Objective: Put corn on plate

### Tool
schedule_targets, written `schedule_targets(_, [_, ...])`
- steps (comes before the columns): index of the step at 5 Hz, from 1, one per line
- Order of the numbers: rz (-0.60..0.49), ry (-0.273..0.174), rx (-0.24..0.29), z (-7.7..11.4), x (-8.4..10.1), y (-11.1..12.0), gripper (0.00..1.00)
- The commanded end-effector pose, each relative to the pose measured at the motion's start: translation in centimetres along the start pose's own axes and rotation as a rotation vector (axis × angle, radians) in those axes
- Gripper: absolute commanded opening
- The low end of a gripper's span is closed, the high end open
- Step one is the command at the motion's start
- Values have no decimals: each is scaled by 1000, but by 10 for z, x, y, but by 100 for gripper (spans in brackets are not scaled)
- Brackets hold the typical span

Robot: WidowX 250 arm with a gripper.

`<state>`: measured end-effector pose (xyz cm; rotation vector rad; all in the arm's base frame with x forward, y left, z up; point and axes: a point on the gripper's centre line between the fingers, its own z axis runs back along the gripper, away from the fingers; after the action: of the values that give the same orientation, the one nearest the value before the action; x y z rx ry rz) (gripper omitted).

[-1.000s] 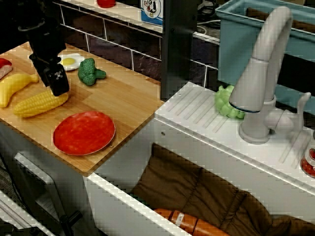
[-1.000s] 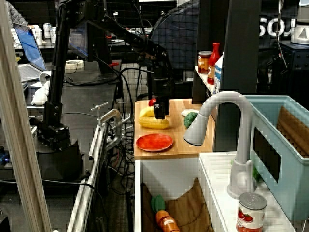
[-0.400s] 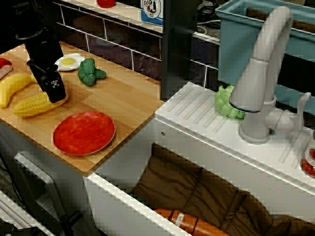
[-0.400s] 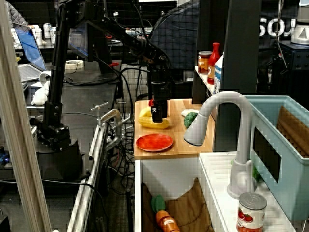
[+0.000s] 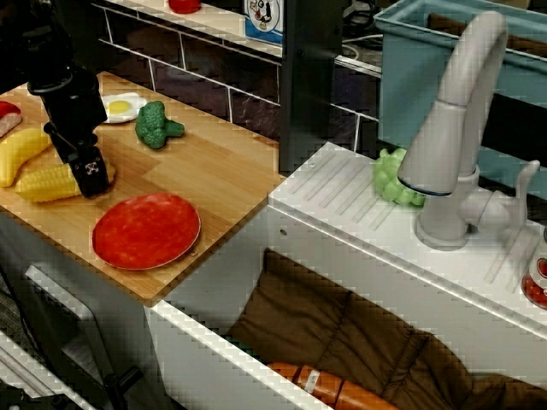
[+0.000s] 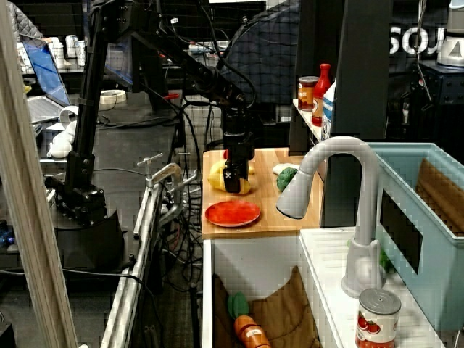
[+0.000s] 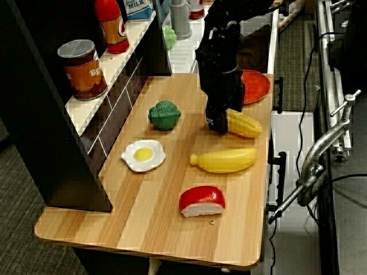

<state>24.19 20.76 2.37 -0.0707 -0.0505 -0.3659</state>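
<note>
Black fingers (image 5: pixel 90 175) straddle the bumpy yellow toy corn cob (image 5: pixel 47 182); pinch state unclear. Grip mid-cob, lift clear of the wooden surface (image 5: pixel 218 175), centre over flat red plate (image 5: pixel 146 231).

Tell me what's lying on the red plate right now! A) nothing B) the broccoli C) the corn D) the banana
A, the red plate shows only bare red surface, while the corn lies on the wooden counter beside the gripper.
</note>
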Motion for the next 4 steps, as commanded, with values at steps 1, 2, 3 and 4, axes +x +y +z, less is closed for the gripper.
schedule_targets(1, [2, 7, 28, 1, 0, 8, 0])
schedule_targets(2, [7, 16, 22, -2, 1, 7, 0])
schedule_targets(3, [33, 41, 2, 0, 10, 1, 0])
schedule_targets(4, [75, 68, -55, 25, 35, -35, 0])
